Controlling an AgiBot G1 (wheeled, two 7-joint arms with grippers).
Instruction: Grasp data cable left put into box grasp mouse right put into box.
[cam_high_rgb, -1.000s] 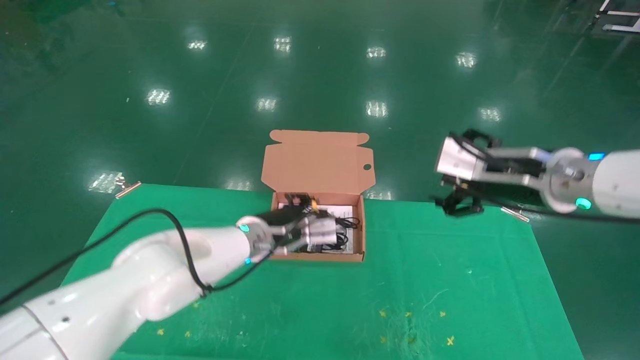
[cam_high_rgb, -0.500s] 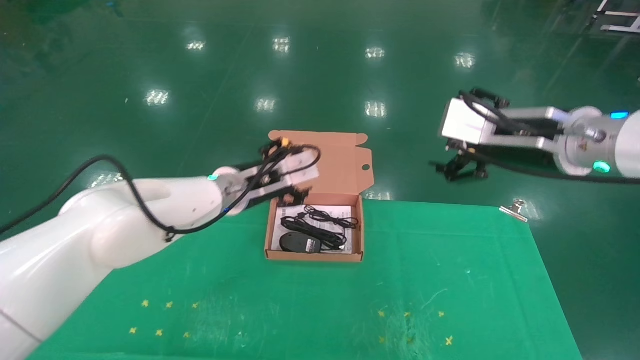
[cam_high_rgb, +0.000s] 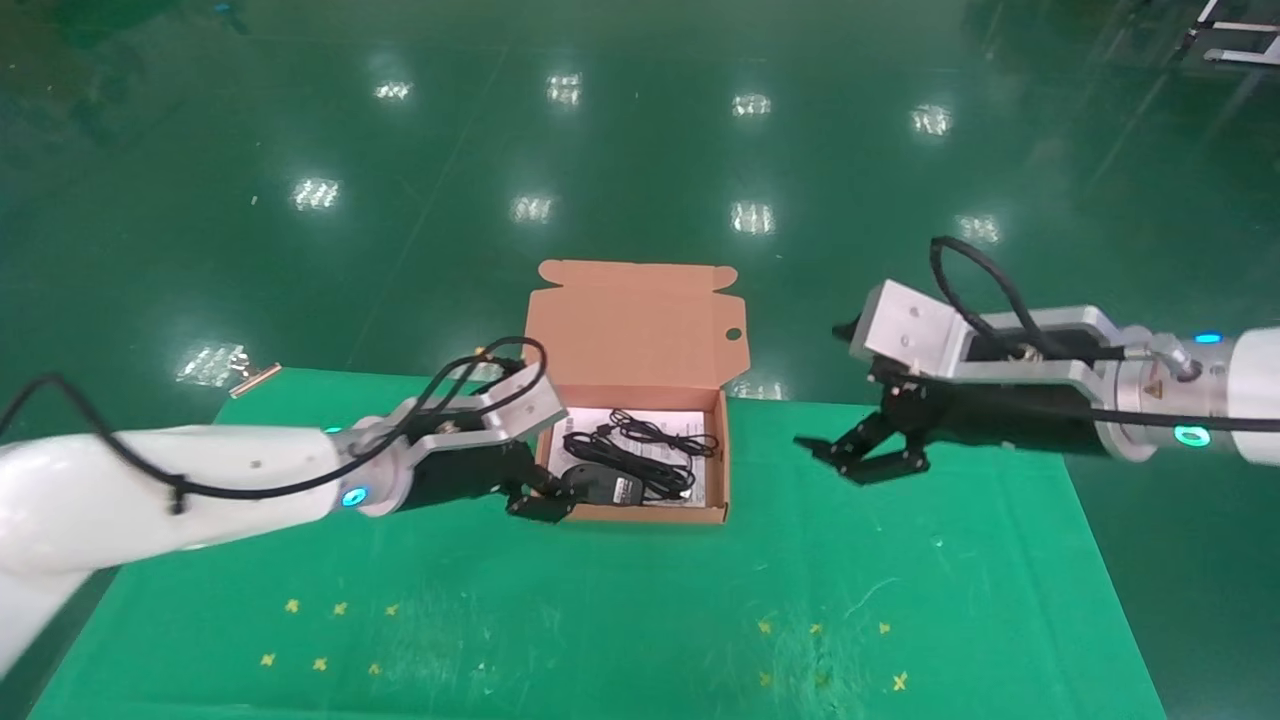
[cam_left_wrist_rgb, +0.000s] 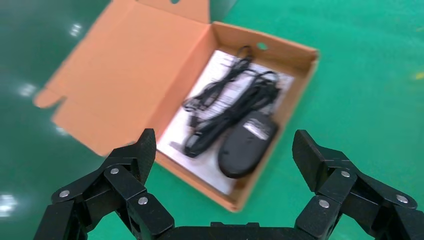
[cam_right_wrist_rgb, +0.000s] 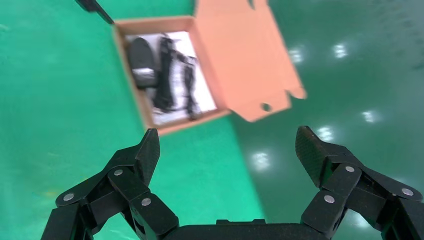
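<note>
The box (cam_high_rgb: 640, 514) stands open at the back middle of the green cloth, its lid (cam_high_rgb: 635, 325) upright. Inside, on a white leaflet, lie the black mouse (cam_high_rgb: 598, 486) at the front left and the data cable (cam_high_rgb: 665, 438) toward the back right. My left gripper (cam_high_rgb: 540, 497) is open and well above the table by the box's left side, holding nothing. The left wrist view looks over the mouse (cam_left_wrist_rgb: 247, 144) between the open fingers. My right gripper (cam_high_rgb: 865, 457) hangs open and empty to the right of the box, well apart from it; the right wrist view has the box (cam_right_wrist_rgb: 150, 117) farther off.
The green cloth (cam_high_rgb: 900, 600) covers the table, with small yellow marks (cam_high_rgb: 820, 630) near the front. A metal clip (cam_high_rgb: 255, 378) holds its back left corner. Beyond the back edge is glossy green floor.
My left gripper came out of the box, swung up by the lid, then dropped toward the box's left side. The right gripper rose, then lowered toward the cloth right of the box.
</note>
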